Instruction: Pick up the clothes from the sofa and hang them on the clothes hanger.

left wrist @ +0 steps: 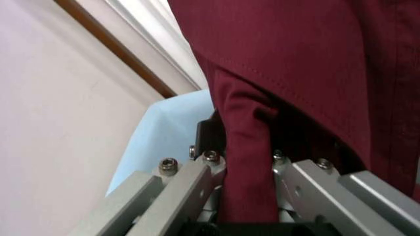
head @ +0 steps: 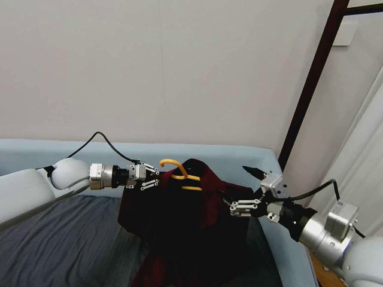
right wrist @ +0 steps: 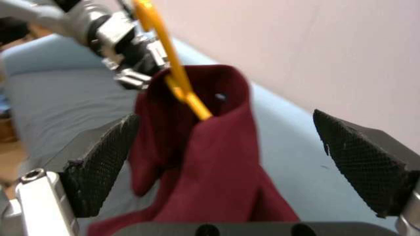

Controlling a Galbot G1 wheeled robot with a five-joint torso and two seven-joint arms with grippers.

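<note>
While in left tool point(head: 157, 179), garment point(head: 197, 233) above blue sofa point(head: 36, 154), before pale wall point(head: 179, 66)

Both arms outstretched toward each other, left tool point(head: 154, 179) closed tight, right tool point(head: 240, 189) wide open.

One maroon garment point(head: 191, 233), one yellow hanger point(head: 169, 161), one sofa point(head: 36, 150), two grippers point(head: 154, 178) point(head: 239, 189).

Matt maroon cloth garment point(head: 194, 233), glossy yellow hanger point(head: 172, 163), bare metal left gripper point(head: 153, 177) fingers point(left wrist: 176, 191), rough black right gripper point(head: 239, 189) pads point(right wrist: 357, 162)
</note>
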